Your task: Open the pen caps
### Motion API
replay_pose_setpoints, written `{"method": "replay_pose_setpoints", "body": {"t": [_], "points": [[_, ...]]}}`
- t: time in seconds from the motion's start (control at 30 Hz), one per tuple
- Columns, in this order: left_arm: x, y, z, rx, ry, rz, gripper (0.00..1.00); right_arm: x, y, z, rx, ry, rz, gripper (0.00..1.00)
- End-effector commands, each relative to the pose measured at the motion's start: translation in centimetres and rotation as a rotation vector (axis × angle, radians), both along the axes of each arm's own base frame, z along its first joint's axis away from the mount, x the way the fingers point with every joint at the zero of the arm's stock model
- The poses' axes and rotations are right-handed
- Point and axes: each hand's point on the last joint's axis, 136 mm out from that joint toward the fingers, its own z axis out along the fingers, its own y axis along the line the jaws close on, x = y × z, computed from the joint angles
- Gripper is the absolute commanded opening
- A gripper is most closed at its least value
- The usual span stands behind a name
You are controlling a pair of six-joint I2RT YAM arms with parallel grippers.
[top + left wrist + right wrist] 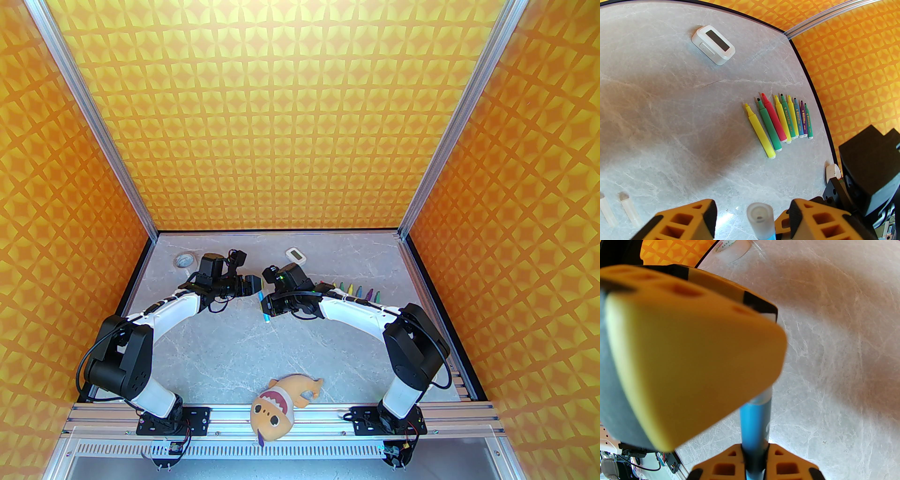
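Since the pen cap [759,216] sits nearer one of the fingers [703,218] of the left gripper [752,212], which stand part-open either side without touching it, a one-sided first contact is likely. The blue pen [755,425] could then be levered askew. Its barrel is clamped in the right gripper [755,459], above the middle of the table [328,347]. If barrel and cap are pinched together, nothing would separate. A freed cap could be dropped among the loose caps [629,208] or rolled into the uncapped pens [780,121] near the right edge.
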Motion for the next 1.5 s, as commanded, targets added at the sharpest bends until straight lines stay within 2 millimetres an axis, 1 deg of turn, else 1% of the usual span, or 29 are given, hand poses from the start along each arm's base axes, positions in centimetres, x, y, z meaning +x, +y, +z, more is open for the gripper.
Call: {"method": "replay_pose_setpoints", "body": {"t": [0.0,0.2,0.4,0.77,0.8,0.87,0.97,1.1,1.3,1.47], "points": [[-0.1,-0.9,0.4,-0.021,0.017,-0.033,0.50,0.0,0.4,1.7,0.043,-0.039,0.020,0.00],[-0.3,-1.1,0.4,-0.028,0.026,-0.043,0.42,0.1,0.4,2.0,0.048,-0.050,0.017,0.00],[-0.4,-1.1,0.0,-0.024,0.038,-0.048,0.38,0.2,0.4,1.8,0.041,-0.051,0.018,0.00],[0.0,-1.3,-0.4,-0.029,0.060,-0.037,0.21,0.3,0.1,1.3,0.024,-0.057,0.010,0.00],[0.1,-1.3,-0.4,-0.031,0.062,-0.036,0.18,0.4,0.1,1.3,0.023,-0.061,0.007,0.01],[0.1,-1.2,-0.4,-0.033,0.062,-0.034,0.16,0.4,0.1,1.1,0.025,-0.071,0.008,0.09],[0.2,-1.3,-0.3,-0.037,0.068,-0.029,0.13,0.5,0.1,1.2,0.050,-0.099,0.009,0.23],[0.2,-1.4,0.2,-0.047,0.069,-0.029,0.10,0.6,0.4,1.6,0.083,-0.134,0.012,0.32],[0.1,-1.7,0.9,-0.078,0.073,-0.042,0.08,1.1,0.6,2.0,0.107,-0.167,0.007,0.34],[-0.1,-2.1,1.5,-0.115,0.072,-0.059,0.07,1.3,0.7,1.7,0.111,-0.170,0.006,0.33]]}}
